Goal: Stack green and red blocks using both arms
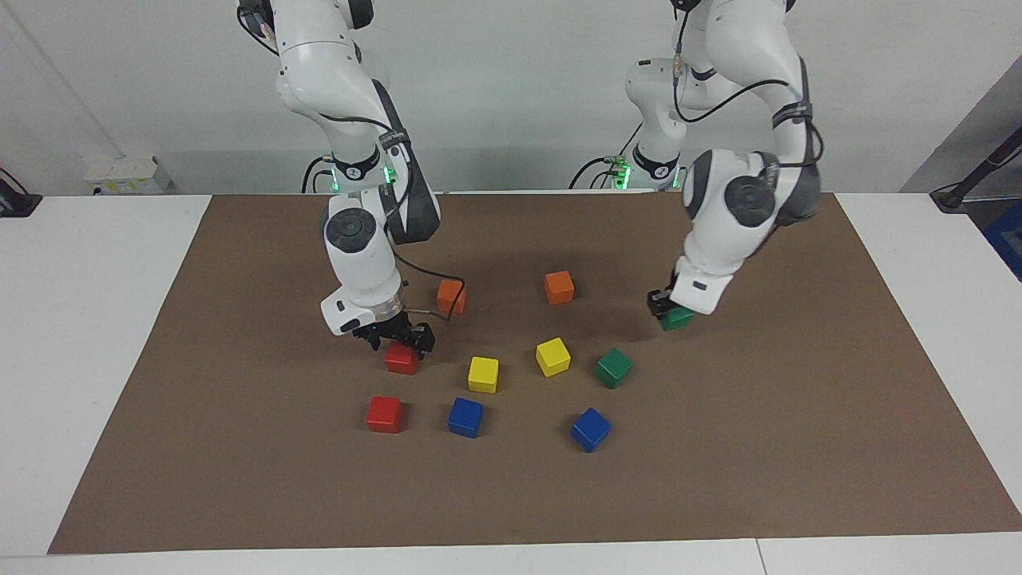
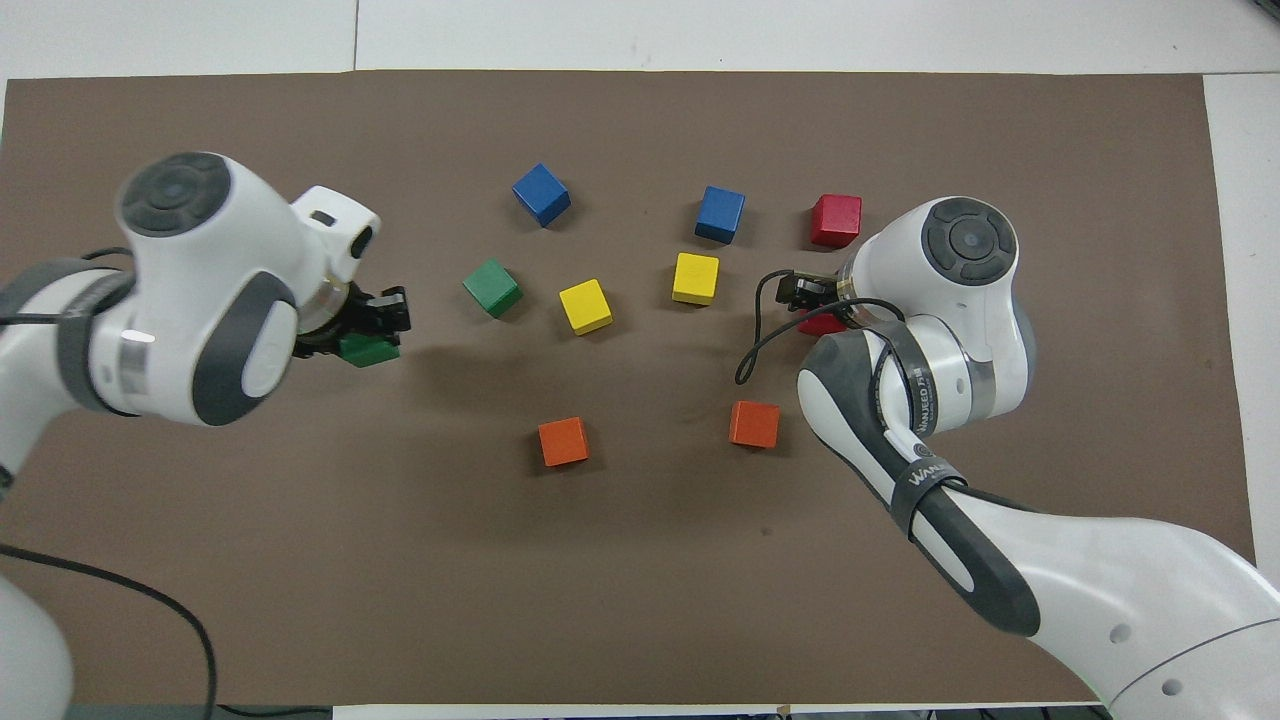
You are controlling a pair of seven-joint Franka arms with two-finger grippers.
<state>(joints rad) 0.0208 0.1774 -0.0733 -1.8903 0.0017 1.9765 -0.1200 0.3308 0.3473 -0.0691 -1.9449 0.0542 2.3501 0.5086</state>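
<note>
My left gripper (image 1: 667, 307) is shut on a dark green block (image 1: 677, 318) low over the mat toward the left arm's end; both also show in the overhead view, the gripper (image 2: 378, 318) and the block (image 2: 368, 350). The second green block (image 1: 613, 367) (image 2: 492, 287) lies on the mat farther from the robots. My right gripper (image 1: 397, 339) (image 2: 812, 297) is down on top of a red block (image 1: 402, 359), which rests on the mat and is mostly hidden under the wrist in the overhead view (image 2: 822, 324). The second red block (image 1: 384, 414) (image 2: 836, 220) lies farther out.
On the brown mat (image 1: 239, 479) between the arms lie two yellow cubes (image 1: 483, 374) (image 1: 552, 356), two blue cubes (image 1: 465, 417) (image 1: 590, 429) and, nearer to the robots, two orange cubes (image 1: 452, 296) (image 1: 559, 287). White table surrounds the mat.
</note>
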